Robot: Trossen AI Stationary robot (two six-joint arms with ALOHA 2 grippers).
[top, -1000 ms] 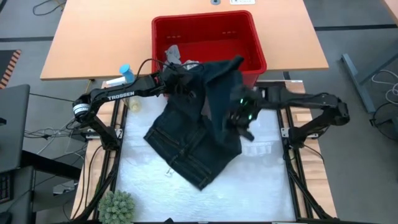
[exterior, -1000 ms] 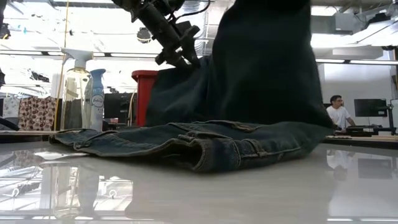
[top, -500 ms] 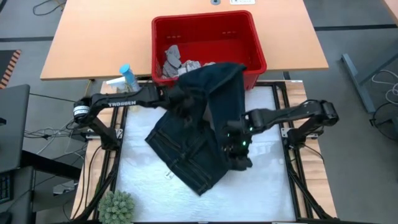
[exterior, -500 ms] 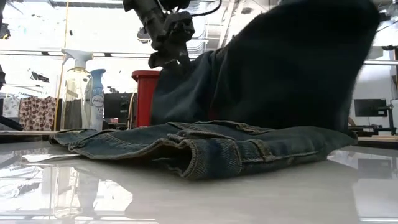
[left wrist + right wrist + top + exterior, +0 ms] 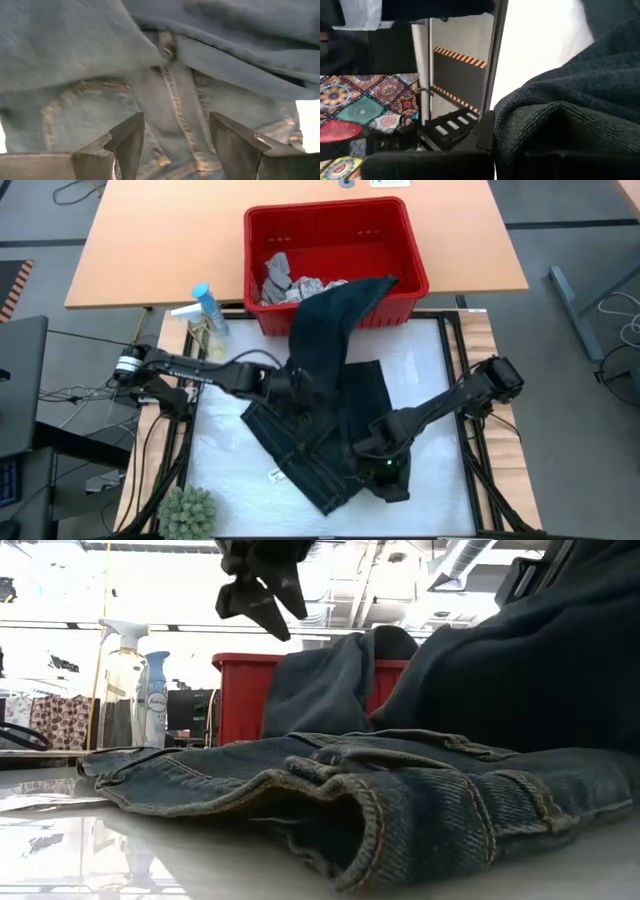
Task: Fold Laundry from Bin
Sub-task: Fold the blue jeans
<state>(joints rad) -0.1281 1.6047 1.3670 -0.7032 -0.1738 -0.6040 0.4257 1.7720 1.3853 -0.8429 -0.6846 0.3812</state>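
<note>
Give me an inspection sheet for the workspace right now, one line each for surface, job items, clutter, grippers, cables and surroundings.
Surface: white table top, bare around the garment.
Job's things: dark trousers spread on the table, one leg trailing up over the rim of the red bin; grey and white cloths lie in the bin.
Clutter: two spray bottles at the table's left far corner; green plant at the near left edge.
Grippers: left gripper open, above the trousers' seat seam, holding nothing; right gripper shut on the trousers' near edge.
Cables: loose cables on the floor left of the table.
Surroundings: wooden desk behind the bin.
</note>
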